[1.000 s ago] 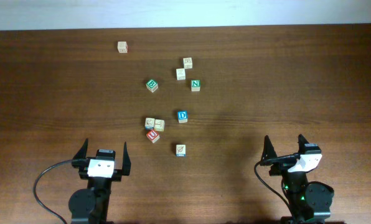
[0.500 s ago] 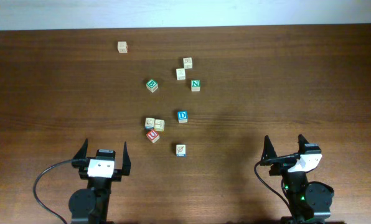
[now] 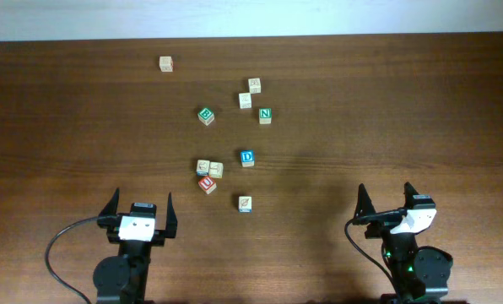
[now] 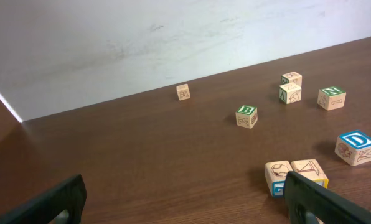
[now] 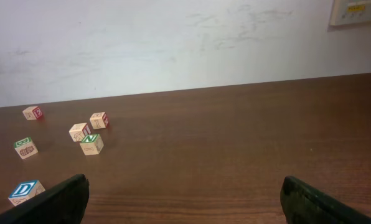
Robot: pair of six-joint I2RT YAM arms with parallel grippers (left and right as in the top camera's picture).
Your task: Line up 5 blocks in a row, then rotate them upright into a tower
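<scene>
Five blocks lie near the table's middle: the red U block (image 3: pixel 207 183), the blue D block (image 3: pixel 247 157), two pale blocks touching side by side (image 3: pixel 202 166) (image 3: pixel 216 170), and one pale block alone (image 3: pixel 246 203). My left gripper (image 3: pixel 142 196) stands open at the front left, well short of them. In the left wrist view the pale pair (image 4: pixel 279 174) sits just beyond my right finger (image 4: pixel 322 202), with the D block (image 4: pixel 357 147) further right; the U block is hidden there. At the front right my right gripper (image 3: pixel 386 189) is open over bare wood, the D block (image 5: pixel 23 190) far to its left.
Further back lie a green B cube (image 3: pixel 205 116), a green N cube (image 3: pixel 265 115), two pale cubes close together (image 3: pixel 246 100) (image 3: pixel 254 84), and a lone cube (image 3: pixel 165 63) at the far left near the wall. The wall runs along the table's far edge.
</scene>
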